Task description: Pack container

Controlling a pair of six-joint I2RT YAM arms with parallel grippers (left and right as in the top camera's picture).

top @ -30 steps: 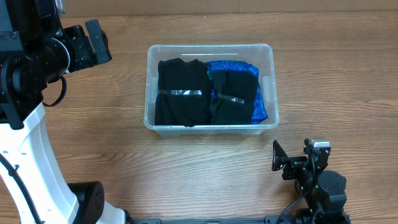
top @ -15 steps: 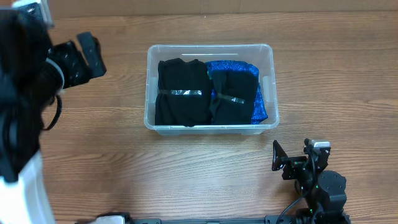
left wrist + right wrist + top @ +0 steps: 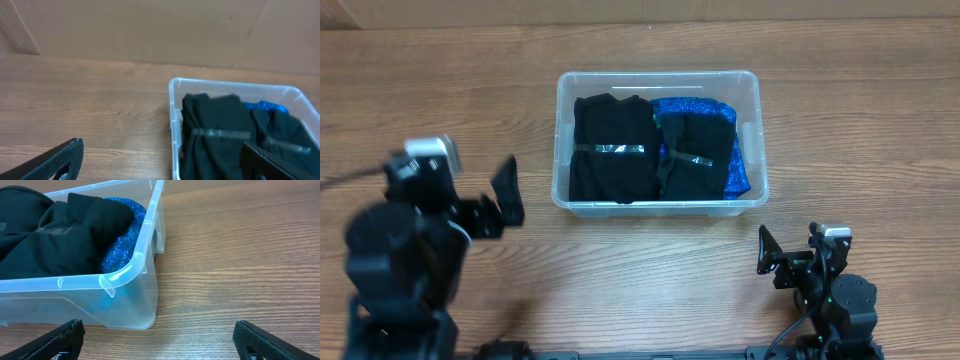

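Overhead, one container stands on the wooden table and holds three cloth items: a larger black bundle, a smaller black bundle and one piece of blue glitter fabric. The cloth covers the container's floor, and the smaller bundle hides most of the blue piece, so only its edges show. Each black bundle carries one shiny strip across it.

Two grippers appear, both apart from the container. The left gripper is beside the short wall nearest the larger bundle. The right gripper is off the long wall, near the blue-fabric corner. Each has its two fingers spread wide with nothing between them.

The left wrist view is blurred and cuts off the container's far end. Only the right wrist view shows a rounded corner and the rolled rim close up, with blue fabric against the clear wall — the rest of the container runs out of frame.
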